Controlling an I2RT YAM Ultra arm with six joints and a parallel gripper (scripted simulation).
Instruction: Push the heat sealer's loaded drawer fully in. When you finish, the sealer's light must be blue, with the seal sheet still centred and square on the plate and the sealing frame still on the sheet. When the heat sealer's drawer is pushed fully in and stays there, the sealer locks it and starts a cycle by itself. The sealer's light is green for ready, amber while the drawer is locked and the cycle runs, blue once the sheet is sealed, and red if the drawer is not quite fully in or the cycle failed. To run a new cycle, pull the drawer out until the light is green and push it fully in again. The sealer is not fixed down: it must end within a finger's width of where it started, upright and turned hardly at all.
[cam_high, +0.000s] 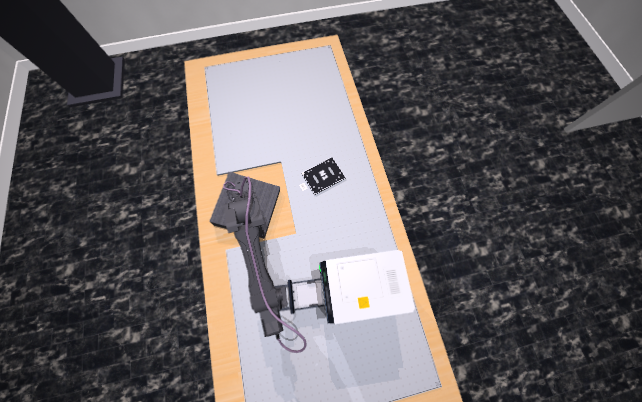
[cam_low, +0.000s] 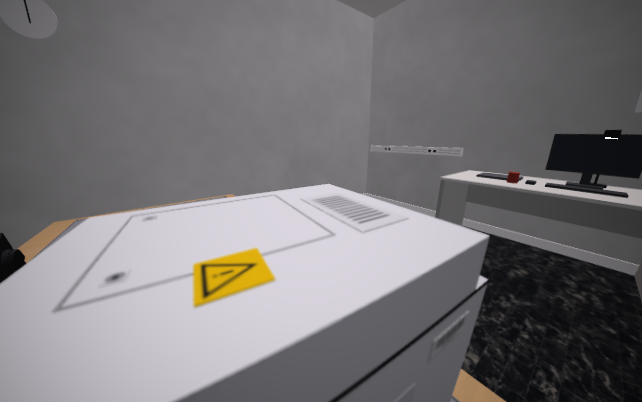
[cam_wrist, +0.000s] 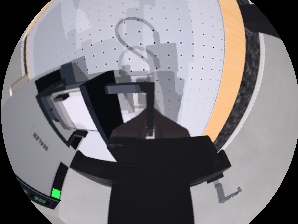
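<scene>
Top view. White heat sealer (cam_high: 372, 287) near the mat's 4 o'clock corner; its drawer (cam_high: 306, 295) projects toward 9 o'clock, long axis running 9-to-3, partly out. Light (cam_high: 320, 270) green. Gripper (cam_high: 286, 298) pinches the drawer's front bar (cam_high: 290, 297).

A long wooden table (cam_high: 196, 150) stands on a dark mottled floor (cam_high: 500, 225). A pale grey dotted mat (cam_high: 280, 100) covers most of the top, leaving a wood border and 1 notch on the left side. In that notch sits the arm's dark square base plate (cam_high: 270, 192). On the mat lie a small black tag plate (cam_high: 324, 176) near the middle, and 1 white heat sealer (cam_high: 370, 285) toward the near end, its drawer (cam_high: 306, 295) partly out.
</scene>
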